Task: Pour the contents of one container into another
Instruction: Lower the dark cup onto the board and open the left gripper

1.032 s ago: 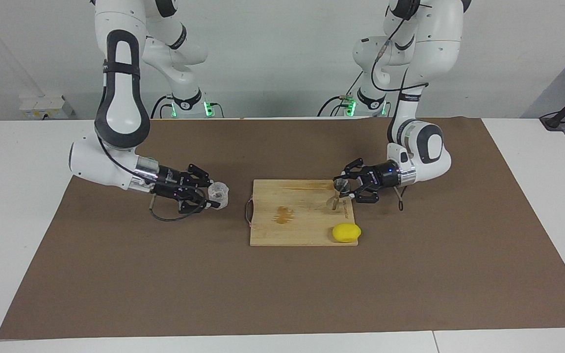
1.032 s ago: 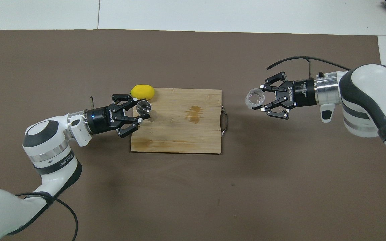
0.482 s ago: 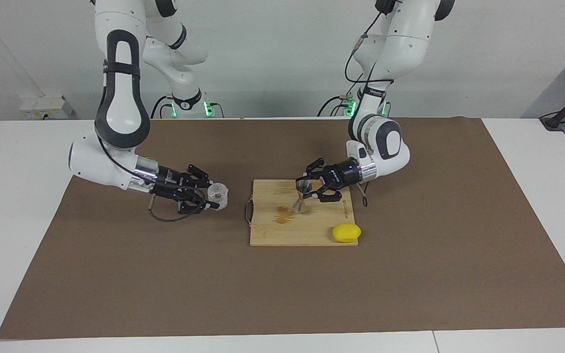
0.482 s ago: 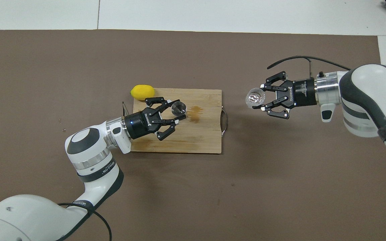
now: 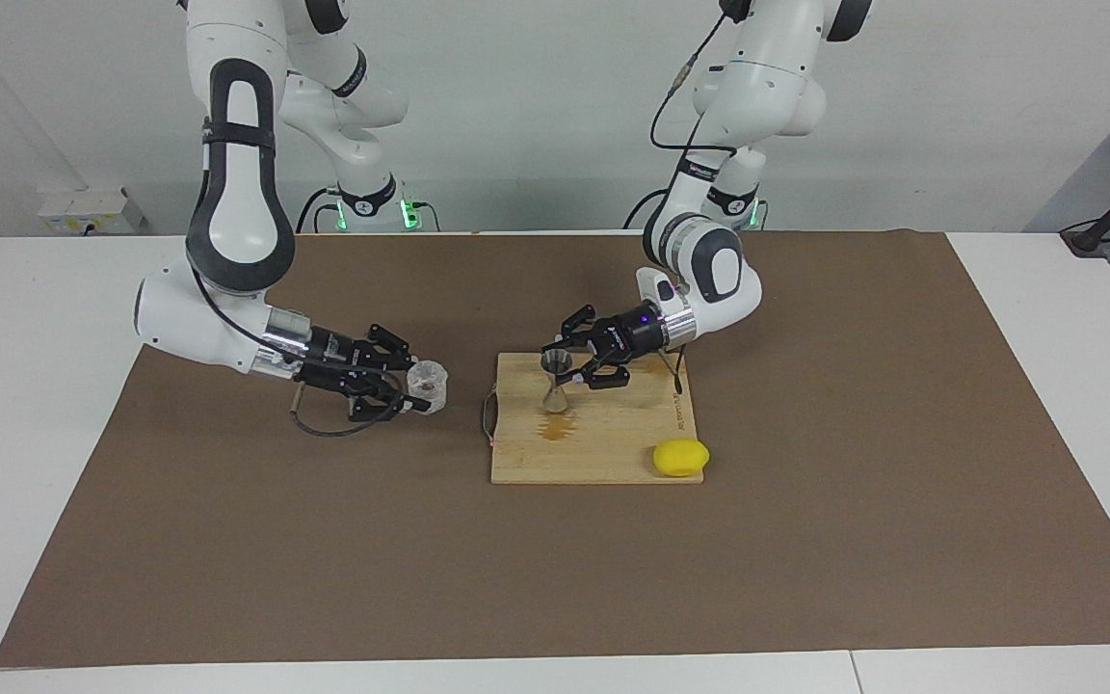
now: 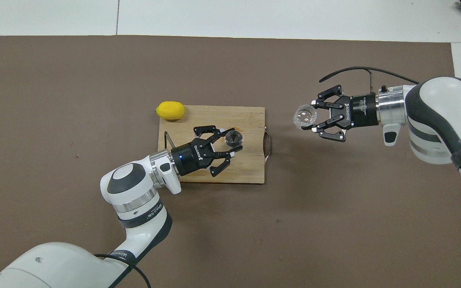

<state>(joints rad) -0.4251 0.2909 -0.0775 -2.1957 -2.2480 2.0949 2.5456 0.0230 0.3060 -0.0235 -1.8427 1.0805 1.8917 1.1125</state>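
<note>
Left gripper: pinches the jigger just under its top cone, over the board; the jigger is upright, its base at or just above the stain on the wood, contact not clear.
Right gripper: clamps the cup by its sides, well above the mat at the right arm's end, well apart from the board.
Lemon: on the board's corner farthest from the robots, clear of both grippers.
Step in hand: setting the jigger down on the board, I judge; nothing is poured yet.
Doing it well: set the jigger down level and steady; bring the cup's lip right over the small mouth, then tilt slowly, as the target is narrow.
</note>
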